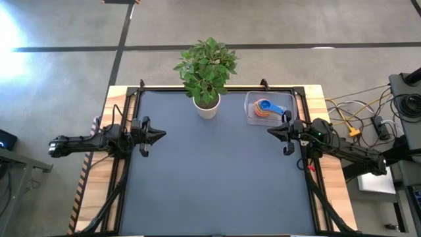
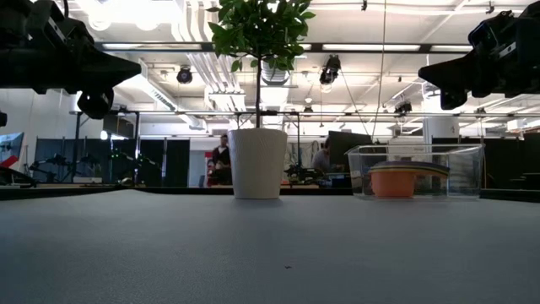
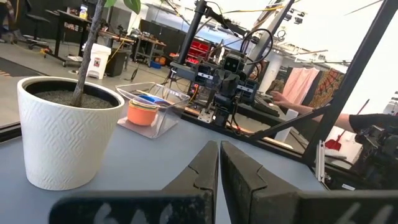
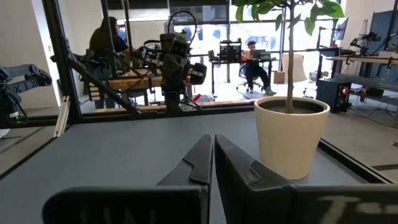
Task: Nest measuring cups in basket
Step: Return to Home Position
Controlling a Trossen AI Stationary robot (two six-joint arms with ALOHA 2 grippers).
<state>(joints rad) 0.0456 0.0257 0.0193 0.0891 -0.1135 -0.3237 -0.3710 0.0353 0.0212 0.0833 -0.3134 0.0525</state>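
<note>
Near far right edge, basket holds measuring cups; left gripper, right gripper closed, at side edges.

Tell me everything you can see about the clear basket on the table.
The basket is a clear plastic rectangular tray with rounded corners. It sits upright on the dark table, to the right of the white plant pot and apart from it. It holds the nested measuring cups, with blue on top and orange showing through its wall. Nothing else touches it.

Bright, even overhead light; faint shadows
</note>
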